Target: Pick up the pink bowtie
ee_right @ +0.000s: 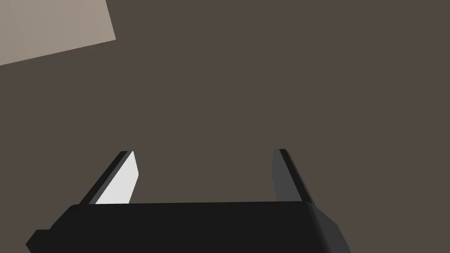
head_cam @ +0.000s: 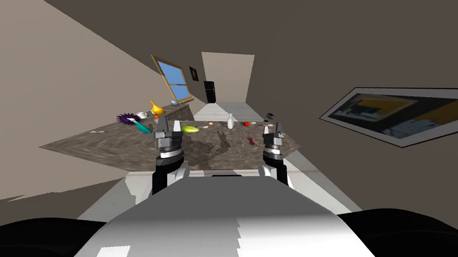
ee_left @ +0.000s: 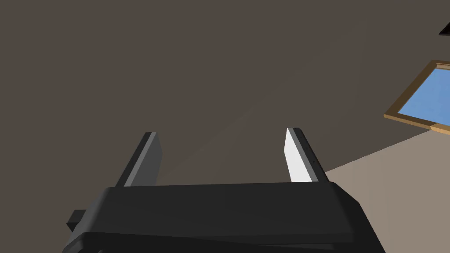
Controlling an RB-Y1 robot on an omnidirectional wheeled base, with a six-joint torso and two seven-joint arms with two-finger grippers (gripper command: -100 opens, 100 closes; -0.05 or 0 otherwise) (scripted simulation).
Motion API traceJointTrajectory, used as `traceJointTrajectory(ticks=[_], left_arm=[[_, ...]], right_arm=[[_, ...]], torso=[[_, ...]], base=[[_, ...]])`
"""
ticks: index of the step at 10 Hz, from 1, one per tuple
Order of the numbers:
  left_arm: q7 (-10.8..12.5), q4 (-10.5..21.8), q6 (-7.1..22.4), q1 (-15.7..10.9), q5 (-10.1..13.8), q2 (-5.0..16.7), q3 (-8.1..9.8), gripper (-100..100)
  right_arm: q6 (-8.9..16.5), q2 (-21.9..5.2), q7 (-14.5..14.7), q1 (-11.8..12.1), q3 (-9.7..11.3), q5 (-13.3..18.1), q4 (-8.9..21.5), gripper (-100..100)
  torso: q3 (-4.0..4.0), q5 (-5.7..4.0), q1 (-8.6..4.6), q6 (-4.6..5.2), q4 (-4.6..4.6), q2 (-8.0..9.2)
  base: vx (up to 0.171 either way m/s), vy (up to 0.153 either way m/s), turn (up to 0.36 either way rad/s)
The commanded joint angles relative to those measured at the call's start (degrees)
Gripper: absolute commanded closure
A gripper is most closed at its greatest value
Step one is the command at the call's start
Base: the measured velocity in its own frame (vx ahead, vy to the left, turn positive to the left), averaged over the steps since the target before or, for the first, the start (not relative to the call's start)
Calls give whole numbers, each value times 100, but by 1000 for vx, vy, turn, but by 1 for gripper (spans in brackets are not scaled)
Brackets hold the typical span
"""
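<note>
Toward the right edge of the mottled brown surface [head_cam: 117,148] lies one small dark pink bowtie [head_cam: 250,141], flat, with bare top all round it and the right hand [head_cam: 273,131] raised just beside it, nearer that edge. That hand [ee_right: 203,151] has its two fingers spread wide with nothing between them. The left hand [head_cam: 169,124] is raised over the middle of the surface, equally wide open [ee_left: 222,131] and empty.

The near half of the surface, along the edge facing the robot, is open. The clutter sits further back:
- one white bottle [head_cam: 230,121] upright at the far edge
- one small red thing [head_cam: 246,123] next to the bottle
- one yellow-green thing [head_cam: 190,129] beside the left hand
- one purple spiky thing [head_cam: 127,118], one teal thing [head_cam: 143,127] and one orange jug [head_cam: 157,109] bunched toward the far left corner
</note>
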Motion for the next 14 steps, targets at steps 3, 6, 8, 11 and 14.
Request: traceJointTrajectory(ticks=[3,6,8,11,14], left_arm=[[0,0,0,0,0,0,0,0],[0,0,0,-1,0,0,0,0],[0,0,0,0,0,0,0,0],[0,0,0,0,0,0,0,0],[0,0,0,0,0,0,0,0]], right_arm=[[90,-544,-49,-114,99,-132,103,-100],[187,-1015,-96,-225,198,-271,200,-100],[247,-1291,-123,-290,257,-356,257,-100],[316,-1676,-150,-358,323,-449,317,-100],[476,-2202,-206,-499,470,-663,445,-100]], torso=[[6,-1,-5,0,2,11],[11,-1,-5,0,5,19],[9,-1,-3,0,4,15],[9,-2,-7,0,3,15],[9,-1,-4,0,4,15]], base=[[-33,-8,-35],[-52,-9,-27],[-37,-6,-21],[-38,-12,-15],[-45,-8,-10]])
